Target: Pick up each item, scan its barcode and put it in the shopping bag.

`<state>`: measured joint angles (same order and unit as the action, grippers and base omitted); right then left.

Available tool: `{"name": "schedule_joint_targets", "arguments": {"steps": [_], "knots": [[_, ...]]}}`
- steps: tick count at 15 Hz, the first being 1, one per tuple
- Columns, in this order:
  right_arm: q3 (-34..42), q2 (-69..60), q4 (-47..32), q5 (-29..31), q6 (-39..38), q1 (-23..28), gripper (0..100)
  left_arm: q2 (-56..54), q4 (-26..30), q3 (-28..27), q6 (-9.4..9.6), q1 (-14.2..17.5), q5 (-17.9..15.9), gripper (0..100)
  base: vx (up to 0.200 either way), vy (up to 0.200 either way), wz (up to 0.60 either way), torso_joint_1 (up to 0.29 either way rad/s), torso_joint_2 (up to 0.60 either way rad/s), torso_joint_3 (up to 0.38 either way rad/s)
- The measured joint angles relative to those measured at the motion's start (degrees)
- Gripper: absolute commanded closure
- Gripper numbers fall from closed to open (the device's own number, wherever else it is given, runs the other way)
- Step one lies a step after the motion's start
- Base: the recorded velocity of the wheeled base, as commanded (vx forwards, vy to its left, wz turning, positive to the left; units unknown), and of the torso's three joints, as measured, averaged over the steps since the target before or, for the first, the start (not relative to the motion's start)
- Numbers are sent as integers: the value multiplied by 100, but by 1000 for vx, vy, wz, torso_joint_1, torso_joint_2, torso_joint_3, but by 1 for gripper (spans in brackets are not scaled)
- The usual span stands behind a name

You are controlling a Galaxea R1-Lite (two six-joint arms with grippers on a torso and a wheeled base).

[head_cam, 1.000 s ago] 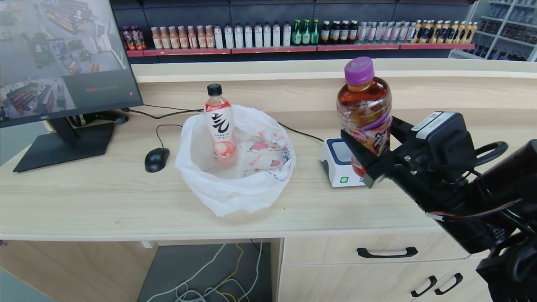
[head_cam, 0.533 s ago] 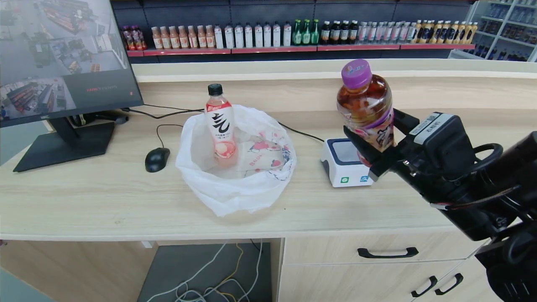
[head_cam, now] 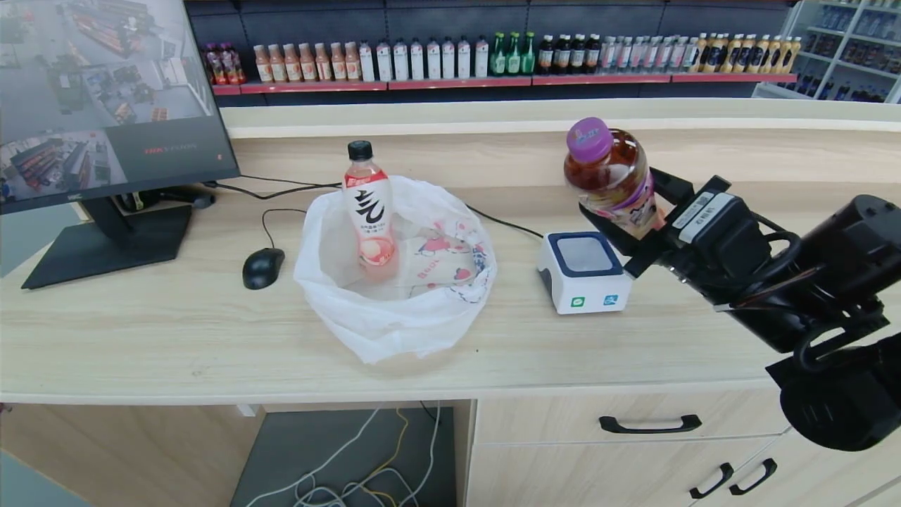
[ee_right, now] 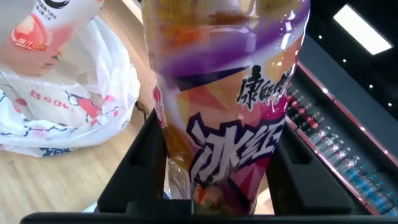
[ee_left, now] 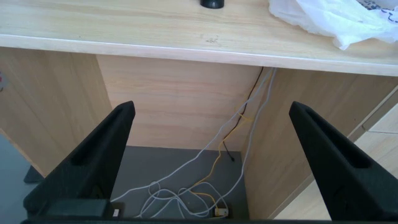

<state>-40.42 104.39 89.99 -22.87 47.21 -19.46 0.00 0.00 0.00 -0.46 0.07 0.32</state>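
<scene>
Nearest, the left gripper [ee_left: 211, 109] hangs low in front of the counter's [head_cam: 176, 338] near edge, its 2 fingers spread wide apart with nothing between them, facing loose cables [ee_left: 205, 180] in the open space under the counter. To the right of that space are drawers [head_cam: 647, 422].

On the counter, the white shopping bag [head_cam: 394, 310] sits in the middle with 1 pink bottle [head_cam: 369, 211] standing upright inside it. The scanner [head_cam: 583, 273] stands just right of the bag.

The right gripper [head_cam: 633, 211] is clamped on the tea bottle [head_cam: 611, 179]. The bottle is off the counter and tilted, purple cap to the left, apparently just above the scanner's far right corner.

Left of the bag lies a mouse [head_cam: 263, 267], and a monitor [head_cam: 105, 91] stands at the far left. Farthest back, a shelf of bottles [head_cam: 493, 56] lines the wall.
</scene>
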Motion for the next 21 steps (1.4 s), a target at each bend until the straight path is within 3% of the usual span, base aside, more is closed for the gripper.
{"name": "schedule_joint_targets", "arguments": {"steps": [5, 9, 21], "knots": [[-739, 658, -7, -556, 391, 69, 100, 0, 0, 0, 0, 0, 0, 0, 0, 0, 0, 0, 0, 0], [-712, 912, -7, -918, 851, 85, 100, 0, 0, 0, 2, 0, 0, 0, 0, 0, 0, 0, 0, 0], [-1425, 1531, 9, -1723, 769, 295, 100, 0, 0, 0, 2, 0, 0, 0, 0, 0, 0, 0, 0, 0]]}}
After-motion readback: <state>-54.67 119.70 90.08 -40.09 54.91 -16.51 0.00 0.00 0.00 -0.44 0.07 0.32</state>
